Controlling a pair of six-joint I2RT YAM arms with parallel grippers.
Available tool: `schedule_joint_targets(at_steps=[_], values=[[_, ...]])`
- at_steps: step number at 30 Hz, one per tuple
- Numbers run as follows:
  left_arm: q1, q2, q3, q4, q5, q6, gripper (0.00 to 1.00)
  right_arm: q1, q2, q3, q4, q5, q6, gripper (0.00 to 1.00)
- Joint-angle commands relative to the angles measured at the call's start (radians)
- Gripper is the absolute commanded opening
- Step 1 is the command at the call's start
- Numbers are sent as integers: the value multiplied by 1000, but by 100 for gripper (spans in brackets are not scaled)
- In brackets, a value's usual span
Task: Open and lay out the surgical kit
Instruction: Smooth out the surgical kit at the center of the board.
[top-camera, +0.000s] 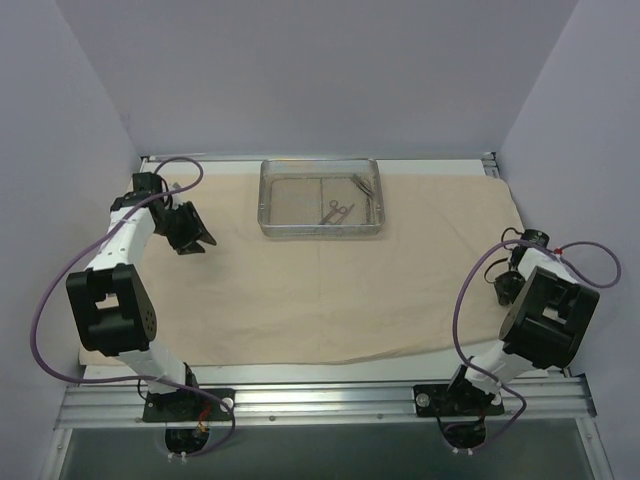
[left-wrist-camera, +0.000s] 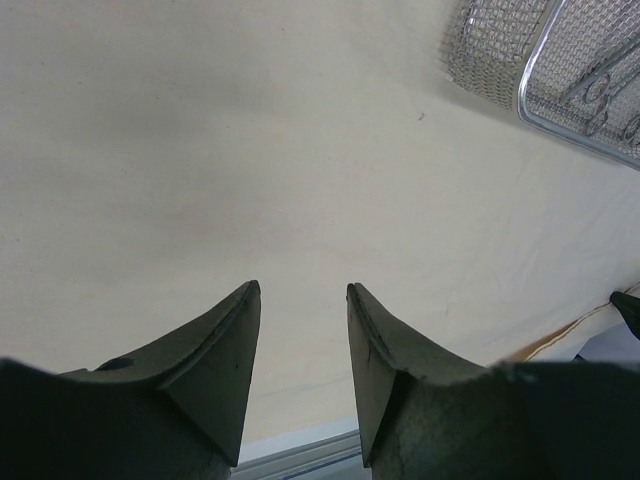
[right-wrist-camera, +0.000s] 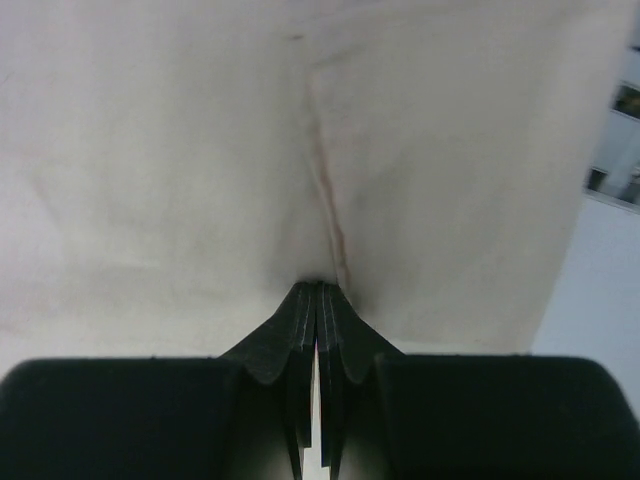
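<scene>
Cloth wrap (top-camera: 330, 290): spread across worktop (top-camera: 330, 372). Mesh tray (top-camera: 322, 234), far edge, holds instruments (top-camera: 338, 212). Left fingers (left-wrist-camera: 225, 350) spread, empty. Right fingers (right-wrist-camera: 300, 330) pinch a cloth crease, probably to flatten it.

Pale lavender walls (top-camera: 320, 70) enclose three sides. White worktop (top-camera: 330, 372). Ribbed aluminium rail (top-camera: 320, 405) along near edge. Light soft, even, shadows faint.

Robot lab bench (top-camera: 330, 373), plain walls (top-camera: 300, 70), aluminium mounting rail (top-camera: 320, 403) (a test cell)
</scene>
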Motion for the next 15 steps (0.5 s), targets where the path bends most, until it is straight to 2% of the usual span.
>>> schedule_joint_targets(at_steps=[1, 7, 12, 15], values=[[-1, -47, 2, 40, 29, -2, 49, -47, 2, -36, -164, 191, 112, 0], [-4, -56, 18, 41, 35, -8, 50, -37, -62, -11, -395, 267, 205, 0], [-67, -99, -1, 55, 14, 39, 52, 19, -325, 21, -485, 164, 147, 0], [-137, -138, -2, 58, 23, 71, 52, 53, -381, 54, -610, 160, 153, 0]])
